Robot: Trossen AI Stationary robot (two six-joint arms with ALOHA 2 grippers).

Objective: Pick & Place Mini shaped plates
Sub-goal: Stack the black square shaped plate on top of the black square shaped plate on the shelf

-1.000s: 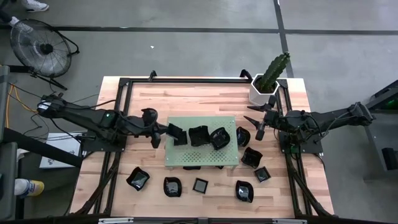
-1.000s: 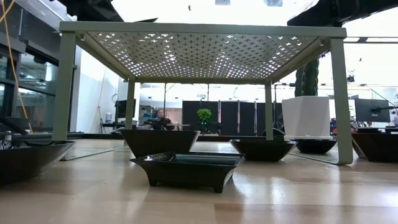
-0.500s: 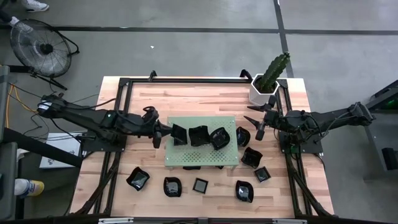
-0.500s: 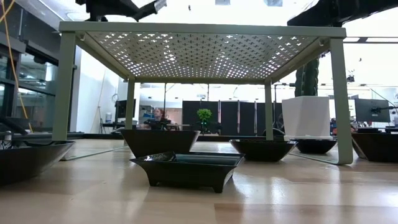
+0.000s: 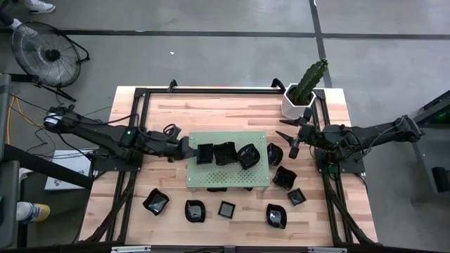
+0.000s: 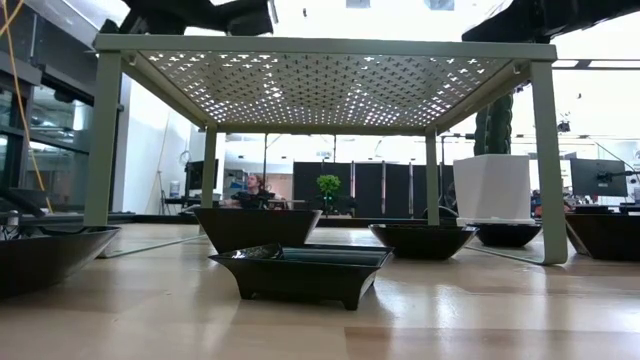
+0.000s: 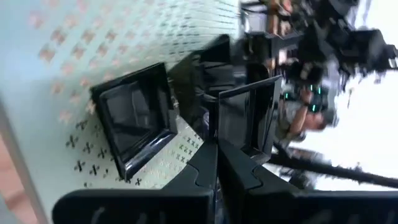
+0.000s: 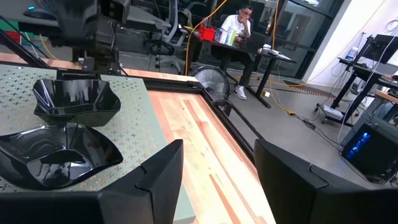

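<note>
Since a second ago my left gripper (image 5: 191, 148) has carried its square plate (image 5: 204, 154) over the green board (image 5: 226, 179), fingers clamped on it. 2 plates (image 5: 224, 153) sit there already; about 8 wait around the board. My right gripper (image 5: 294, 138) hovers beside the board, half open, empty.

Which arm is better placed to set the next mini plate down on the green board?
The left. Its end effector is shut on a square black plate over the green board. The right end effector hangs open and empty beside the cactus pot.
</note>
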